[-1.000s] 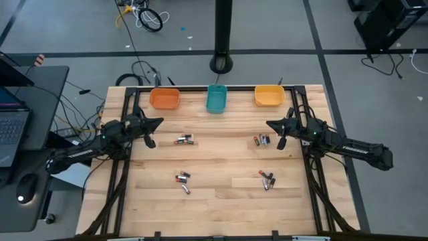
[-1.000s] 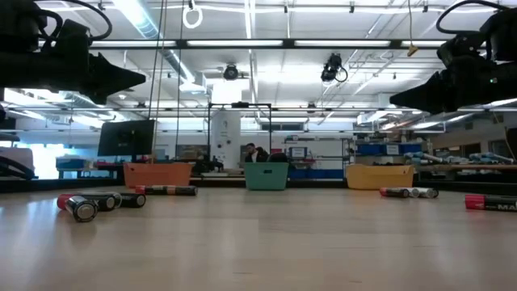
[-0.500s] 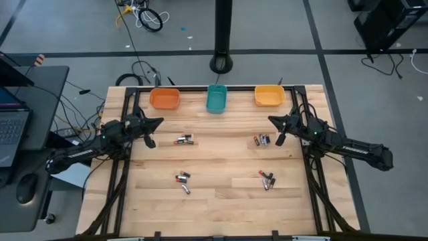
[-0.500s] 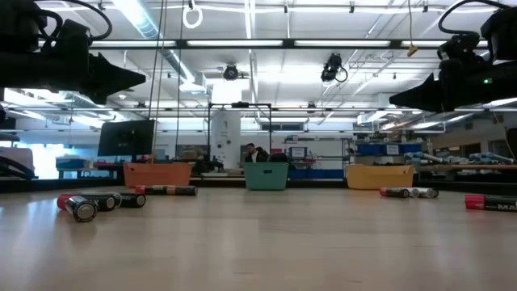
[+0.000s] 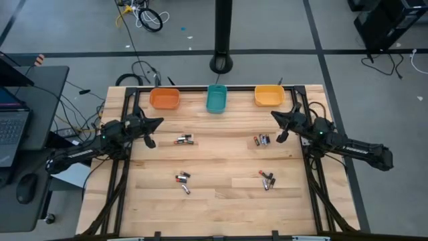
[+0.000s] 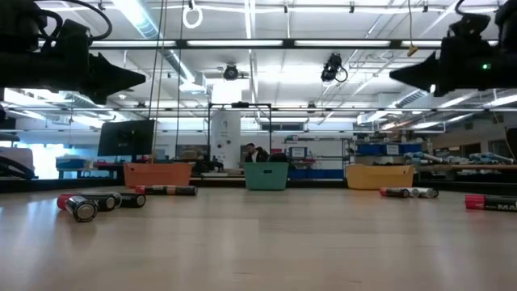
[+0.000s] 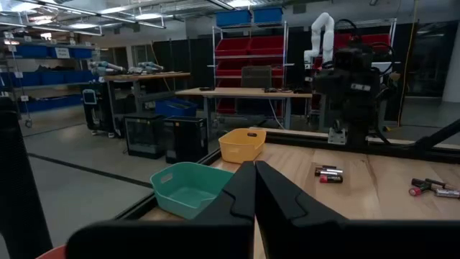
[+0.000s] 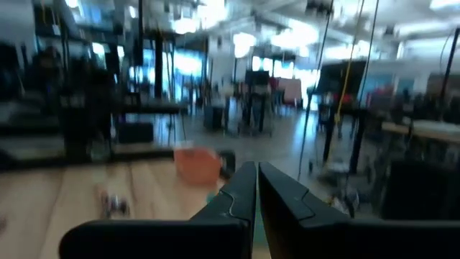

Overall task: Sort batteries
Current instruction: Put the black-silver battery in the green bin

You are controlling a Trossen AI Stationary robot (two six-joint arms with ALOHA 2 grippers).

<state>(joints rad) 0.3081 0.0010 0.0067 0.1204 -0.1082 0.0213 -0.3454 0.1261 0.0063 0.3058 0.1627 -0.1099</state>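
Observation:
Batteries lie in loose clusters on the wooden table: one (image 5: 184, 140) near my left gripper, one (image 5: 261, 140) near my right gripper, and two (image 5: 182, 179) (image 5: 267, 180) nearer the near edge. In the low view they rest on their sides (image 6: 101, 202) (image 6: 408, 192). My left gripper (image 5: 157, 122) (image 7: 255, 191) hovers shut above the table's left side. My right gripper (image 5: 274, 117) (image 8: 256, 188) hovers shut above the right side, pointing toward the table's middle. Neither touches anything.
Three bins stand in a row along the far edge: orange (image 5: 164, 99), teal (image 5: 216, 99) and yellow (image 5: 269, 96). A black post (image 5: 222, 40) rises behind the teal bin. Dark frame rails (image 5: 124, 167) run along the table's left and right sides.
My right gripper has risen and shifted a little toward the far edge, staying shut. The left arm and the batteries have kept still.

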